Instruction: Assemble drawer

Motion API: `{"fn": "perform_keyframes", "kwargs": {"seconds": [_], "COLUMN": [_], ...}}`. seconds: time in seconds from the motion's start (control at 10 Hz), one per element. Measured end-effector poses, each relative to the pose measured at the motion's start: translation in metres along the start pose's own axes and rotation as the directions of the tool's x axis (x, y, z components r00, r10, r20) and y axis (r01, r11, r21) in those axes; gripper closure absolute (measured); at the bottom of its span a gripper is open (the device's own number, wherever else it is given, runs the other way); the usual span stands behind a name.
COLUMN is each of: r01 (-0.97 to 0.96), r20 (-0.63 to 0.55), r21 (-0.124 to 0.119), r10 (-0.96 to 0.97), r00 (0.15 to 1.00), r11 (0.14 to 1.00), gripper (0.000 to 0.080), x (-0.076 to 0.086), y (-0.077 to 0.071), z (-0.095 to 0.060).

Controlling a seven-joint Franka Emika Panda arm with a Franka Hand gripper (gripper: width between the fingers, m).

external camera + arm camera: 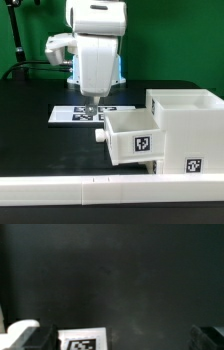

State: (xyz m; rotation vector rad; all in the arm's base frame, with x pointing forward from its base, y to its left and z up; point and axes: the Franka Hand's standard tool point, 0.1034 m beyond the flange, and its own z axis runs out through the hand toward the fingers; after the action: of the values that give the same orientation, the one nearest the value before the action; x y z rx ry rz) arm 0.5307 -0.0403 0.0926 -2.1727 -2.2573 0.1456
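Observation:
The white drawer casing (186, 132) stands at the exterior view's right, with a tag on its front. One tray (132, 137) sticks out of its side, partly slid in, with its round knob (99, 135) pointing to the exterior view's left. A second tray shows below it, pushed in. My gripper (90, 104) hangs low over the table, just behind the tray's knob end and apart from it. In the wrist view my gripper (118, 338) is open, with dark fingers (211, 337) far apart and nothing held between them.
The marker board (84, 113) lies flat under the gripper, and a tagged corner of it shows in the wrist view (82, 339). Long low white border blocks (90, 190) run along the table's front edge. The black table (30, 130) stretches to the exterior view's left.

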Motion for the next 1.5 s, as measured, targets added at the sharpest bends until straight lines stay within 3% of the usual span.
{"fn": "perform_keyframes", "kwargs": {"seconds": [0.2,0.5,0.7,1.5], "r01": [0.053,0.054,0.025,-0.111], "r20": [-0.099,-0.229,-0.311,-0.32], "r21": [0.013,0.05,0.079,0.124], "r10": [-0.052,-0.042,0.001,0.145], "r00": [0.994,0.973,0.95,0.936], "r11": [0.998,0.997,0.997,0.986], "gripper": [0.0151,0.0151,0.0151,0.0151], "x": [-0.012,-0.037,-0.042,0.014], "y": [-0.004,-0.001,-0.003,0.015], "z": [0.013,0.027,0.035,0.024]}}
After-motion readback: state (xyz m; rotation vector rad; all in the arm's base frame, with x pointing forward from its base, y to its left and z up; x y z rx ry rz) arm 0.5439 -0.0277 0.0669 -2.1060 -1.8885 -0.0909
